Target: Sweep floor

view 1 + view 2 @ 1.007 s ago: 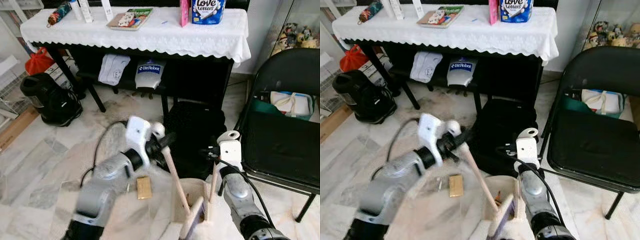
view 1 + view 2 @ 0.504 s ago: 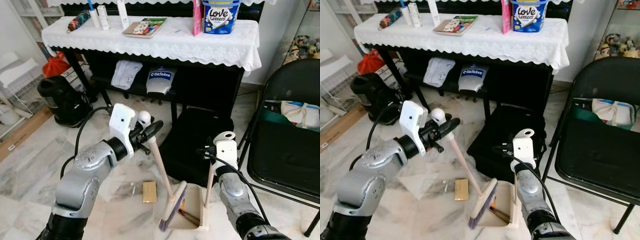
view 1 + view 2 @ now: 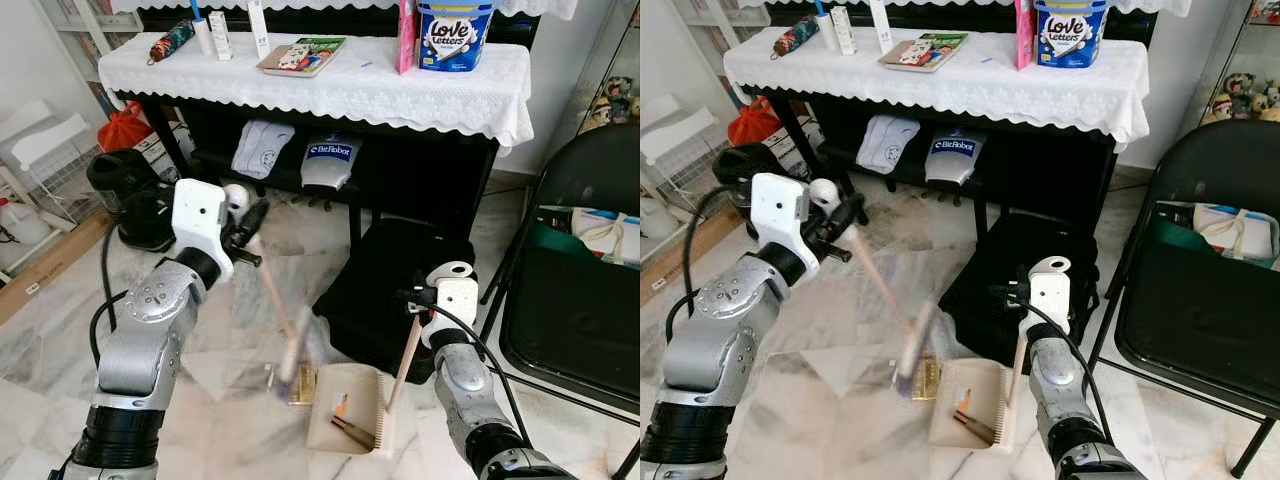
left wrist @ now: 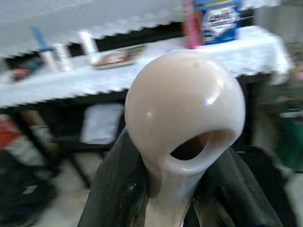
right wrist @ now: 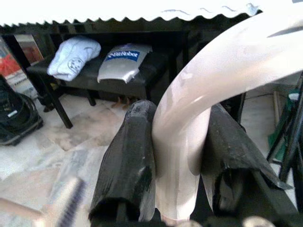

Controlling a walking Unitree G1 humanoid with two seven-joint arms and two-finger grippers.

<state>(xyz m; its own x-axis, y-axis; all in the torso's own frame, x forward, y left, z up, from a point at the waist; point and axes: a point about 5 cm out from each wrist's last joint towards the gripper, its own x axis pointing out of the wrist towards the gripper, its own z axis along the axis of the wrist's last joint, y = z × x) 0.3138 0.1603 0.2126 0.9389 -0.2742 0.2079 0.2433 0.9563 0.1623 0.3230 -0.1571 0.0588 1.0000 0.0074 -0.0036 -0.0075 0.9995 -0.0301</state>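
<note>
so your left claw pinches the broom, right claw pinches the dustpan; some scraps are in, and the card at its nine o'clock remains.

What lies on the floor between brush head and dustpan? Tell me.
A small tan block lies there, beside the brush head and just left of the dustpan, in the left eye view.

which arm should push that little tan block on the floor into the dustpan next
Left. The left gripper is shut on the pale-handled broom, whose blurred head sits right by the small tan block. The right gripper holds the beige dustpan by its upright handle beside the block.
</note>
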